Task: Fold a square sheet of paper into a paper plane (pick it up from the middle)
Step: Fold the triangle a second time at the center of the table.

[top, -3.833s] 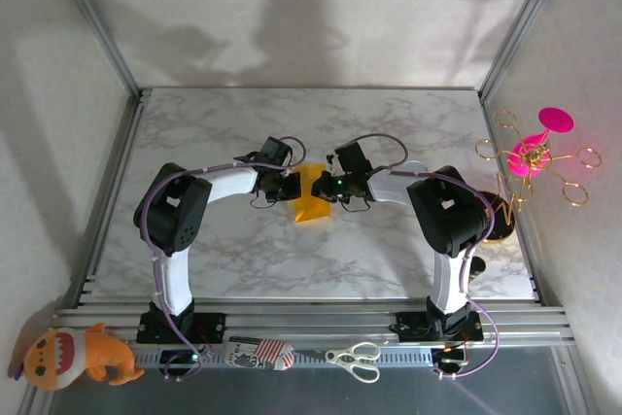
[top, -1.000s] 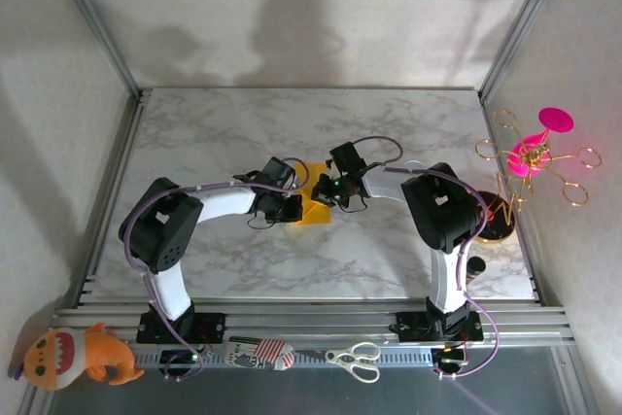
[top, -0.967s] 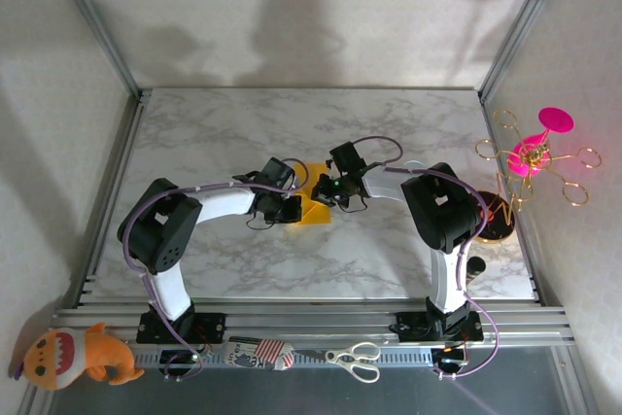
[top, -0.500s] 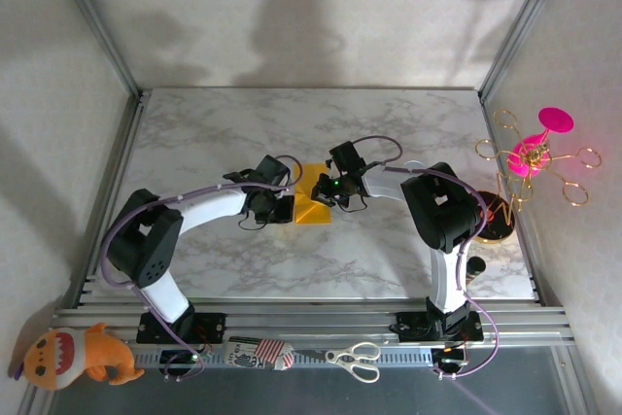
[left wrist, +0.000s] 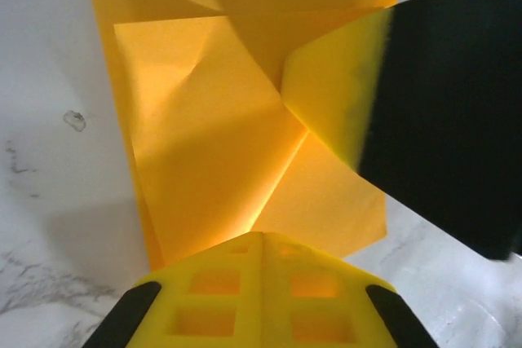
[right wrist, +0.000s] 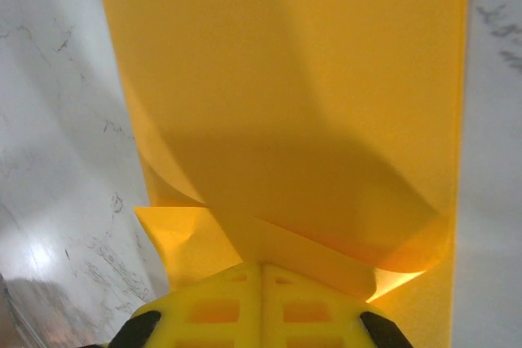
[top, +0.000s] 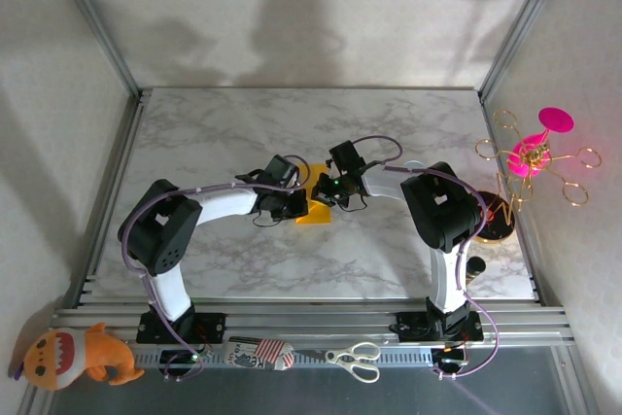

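Note:
The square sheet of paper [top: 315, 209] is orange-yellow and lies partly folded on the marble table [top: 214, 133], between the two arms. In the left wrist view it is a narrow strip [left wrist: 204, 152] with diagonal flaps meeting near its middle. My left gripper [top: 297, 203] is shut, its yellow fingertips [left wrist: 263, 240] together over the paper's near end. My right gripper [top: 327, 191] is shut too. Its tip [left wrist: 334, 95] rests on the flaps where they meet. In the right wrist view a curled flap [right wrist: 310, 112] rises just ahead of the closed tips [right wrist: 263, 268].
A pink and gold wire ornament [top: 533, 157] on a dark base [top: 498, 223] stands at the table's right edge. Scissors [top: 355, 359], a striped item [top: 260, 352] and an orange plush toy [top: 78, 355] lie along the front rail.
Half a second ago my left gripper had drawn back to the left off the paper; it has returned right onto the paper's left part. The right arm has stayed still.

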